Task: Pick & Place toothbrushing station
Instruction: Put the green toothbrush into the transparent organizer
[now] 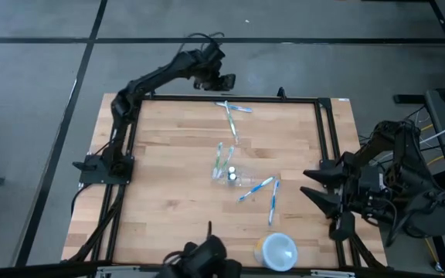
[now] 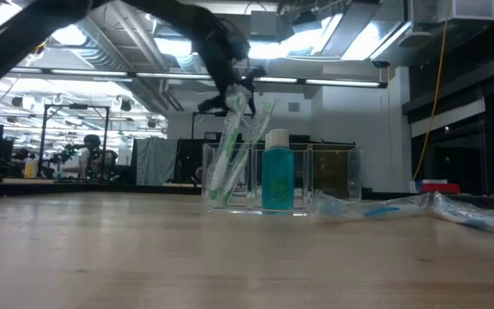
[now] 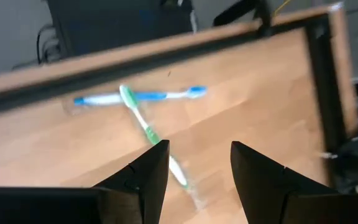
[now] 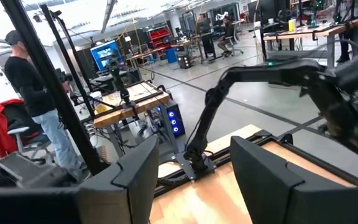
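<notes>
High view shows the small clear plastic toothbrush holder (image 1: 228, 171) mid-counter, untouched. Left tool (image 1: 221, 79), fingers spread and empty, hovers at the far edge; it must descend. Right tool (image 1: 324, 197) waits spread.

A large open robotics lab or workshop, probably: exposed ceiling ducts (image 2: 127, 43), rows of workbenches (image 4: 132, 99) with monitors (image 4: 106, 55), concrete floor (image 1: 37, 69), a standing person (image 4: 33, 99).
</notes>
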